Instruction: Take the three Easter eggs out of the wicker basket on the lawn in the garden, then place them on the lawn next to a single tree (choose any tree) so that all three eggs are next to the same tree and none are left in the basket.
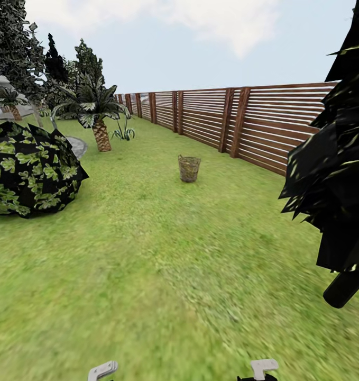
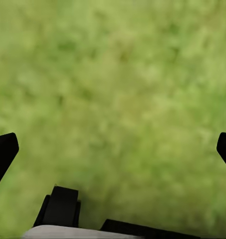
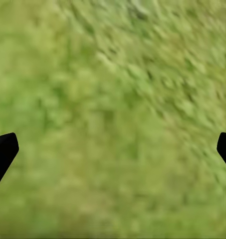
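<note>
Both grippers, the left gripper [image 2: 113,149] and the right gripper [image 3: 113,149], hung over mottled green lawn [image 1: 147,275] with jaws spread wide and nothing between them. The small tan-brown wicker basket [image 1: 189,168] stood upright well ahead, slightly right of centre, near the brown horizontal-slat wooden fence [image 1: 264,127]; the right arm appeared marginally nearer. Its contents were too small to make out, so no eggs could be confirmed. A black-trunked tree [image 1: 338,174] was cut off at the right edge; a round dark bush [image 1: 26,169] lay left.
</note>
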You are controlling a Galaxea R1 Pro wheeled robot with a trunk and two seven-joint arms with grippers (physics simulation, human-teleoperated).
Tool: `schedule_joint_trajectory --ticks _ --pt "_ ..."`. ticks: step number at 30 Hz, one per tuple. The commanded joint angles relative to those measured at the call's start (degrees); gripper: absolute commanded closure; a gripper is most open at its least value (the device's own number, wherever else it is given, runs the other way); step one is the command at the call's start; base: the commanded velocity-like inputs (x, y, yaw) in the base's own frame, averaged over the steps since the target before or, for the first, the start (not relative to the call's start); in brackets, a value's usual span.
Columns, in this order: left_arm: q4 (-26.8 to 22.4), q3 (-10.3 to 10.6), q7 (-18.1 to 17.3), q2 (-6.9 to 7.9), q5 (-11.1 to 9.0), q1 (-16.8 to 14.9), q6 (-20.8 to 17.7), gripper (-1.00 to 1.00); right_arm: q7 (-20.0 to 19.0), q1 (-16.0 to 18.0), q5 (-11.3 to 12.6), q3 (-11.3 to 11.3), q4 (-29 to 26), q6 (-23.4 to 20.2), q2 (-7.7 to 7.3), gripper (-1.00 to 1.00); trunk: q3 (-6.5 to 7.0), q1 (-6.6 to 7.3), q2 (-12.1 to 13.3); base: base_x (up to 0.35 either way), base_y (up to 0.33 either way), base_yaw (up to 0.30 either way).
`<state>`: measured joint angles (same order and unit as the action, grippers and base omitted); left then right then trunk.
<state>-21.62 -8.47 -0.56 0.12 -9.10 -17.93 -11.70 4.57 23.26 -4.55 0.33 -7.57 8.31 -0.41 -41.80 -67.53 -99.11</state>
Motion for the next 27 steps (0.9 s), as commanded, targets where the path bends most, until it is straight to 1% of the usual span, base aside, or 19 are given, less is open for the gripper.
schedule_joint_trajectory --ticks 1,6,11,16,21,25,27 --pt "0.08 -0.17 -0.06 0.01 -0.58 0.00 -0.38 -1.00 0.26 0.03 -0.40 0.02 0.07 0.13 -0.01 -1.00 0.14 0.23 0.39 0.000 0.000 0.000" --pt "1.52 -0.14 0.04 -0.06 -0.61 0.00 -0.42 -1.00 0.34 0.03 -0.23 0.02 0.86 -0.19 0.00 -1.00 1.03 1.33 2.40 0.000 0.000 0.000" --pt "3.84 -0.21 0.15 -0.04 -0.65 0.00 -0.43 -1.00 0.64 0.03 -0.23 0.02 4.17 -0.64 -0.08 -1.00 1.93 2.43 4.40 0.000 0.000 0.000" --pt "7.49 -0.30 0.12 -0.24 -0.67 0.00 -0.43 -1.00 0.78 0.03 -0.28 0.02 6.67 -1.43 -0.06 -1.00 2.83 3.53 6.41 0.000 0.000 0.000" --pt "11.66 -0.36 0.05 -0.52 -0.74 0.00 -0.35 -1.00 0.71 -0.14 -0.59 0.08 7.58 -1.86 0.08 -1.00 3.73 4.63 8.41 0.000 0.000 0.000" --pt "13.70 -4.42 0.03 -0.20 -0.73 0.00 -0.34 -1.00 0.70 -0.38 -0.79 0.11 8.48 -1.97 -0.01 -1.00 4.44 5.50 10.02 0.000 0.000 0.000" --pt "14.07 -5.99 0.03 -0.09 -0.69 0.00 -0.34 -1.00 0.70 -0.40 -0.80 0.16 8.66 -2.03 0.01 -1.00 4.80 5.94 10.82 0.000 0.000 0.000"
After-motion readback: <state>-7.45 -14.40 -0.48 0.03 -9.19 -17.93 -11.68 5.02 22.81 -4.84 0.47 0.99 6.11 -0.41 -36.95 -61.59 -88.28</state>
